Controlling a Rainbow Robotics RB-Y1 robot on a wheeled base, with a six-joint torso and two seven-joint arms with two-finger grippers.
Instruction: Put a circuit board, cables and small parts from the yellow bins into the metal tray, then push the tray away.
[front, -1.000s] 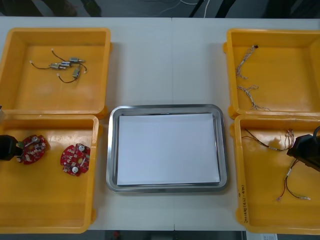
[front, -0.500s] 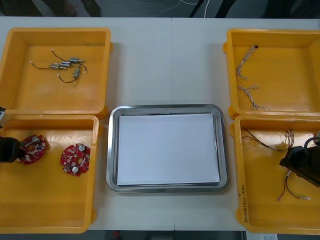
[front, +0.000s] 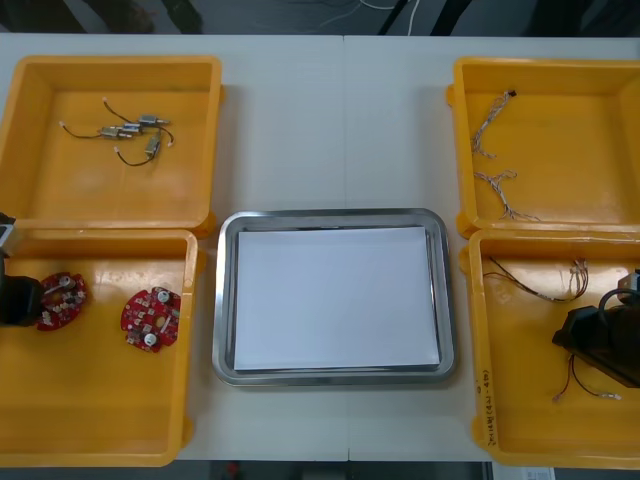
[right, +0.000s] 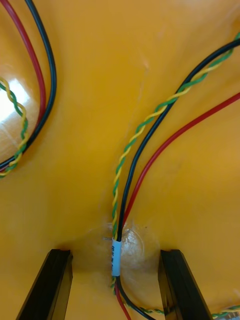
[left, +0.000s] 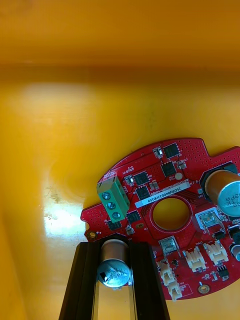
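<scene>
A round red circuit board (front: 62, 300) lies at the left end of the near left yellow bin (front: 100, 420). My left gripper (front: 22, 300) comes in from the left edge. In the left wrist view the left gripper (left: 114, 275) is shut on a silver cylinder at the rim of this circuit board (left: 170, 210). My right gripper (front: 598, 345) hangs low in the near right bin (front: 525, 420). There the right gripper (right: 114, 282) is open, and a cable bundle (right: 116, 257) of black, red and twisted yellow-green wires runs between its fingers.
A second red board (front: 151, 319) lies right of the held one. The metal tray (front: 333, 219), white inside, sits between the bins. Small metal parts (front: 130, 130) lie in the far left bin, and twisted cables (front: 495, 150) in the far right bin.
My left gripper has shut on the board's silver cylinder, and the board slid slightly left. My right gripper moved toward the table's near edge, lower over the cables.
</scene>
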